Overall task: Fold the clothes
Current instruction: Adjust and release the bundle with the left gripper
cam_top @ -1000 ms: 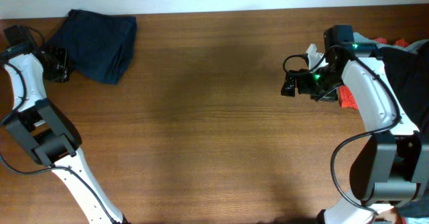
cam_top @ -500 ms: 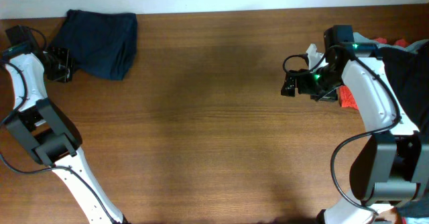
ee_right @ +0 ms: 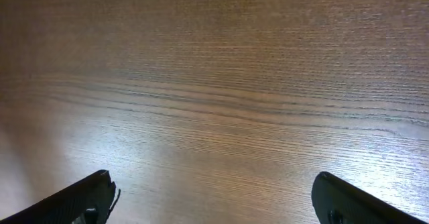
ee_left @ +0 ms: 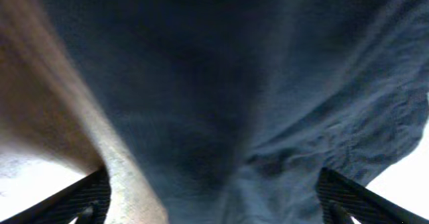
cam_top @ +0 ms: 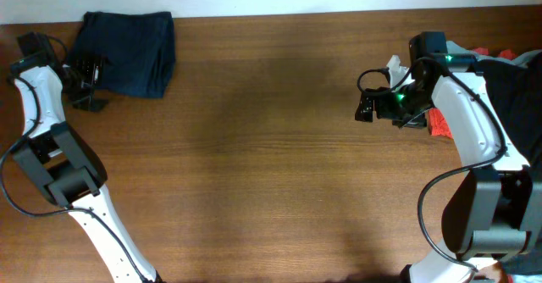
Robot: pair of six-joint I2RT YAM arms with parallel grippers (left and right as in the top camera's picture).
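folded dark navy cotton shorts lie parked, left gripper spread wide and empty, right gripper open too. i'd lift left straight off, don't snag fabric.

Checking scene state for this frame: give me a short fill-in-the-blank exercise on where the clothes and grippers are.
1. The folded navy shorts lie at the far ___ corner of the table.
2. The left gripper beside them has its jaws ___.
3. The right gripper is open over the bare wooden ___.
4. The orange-red garment lies at the table's ___ edge.
Missing words: left; open; table; right.
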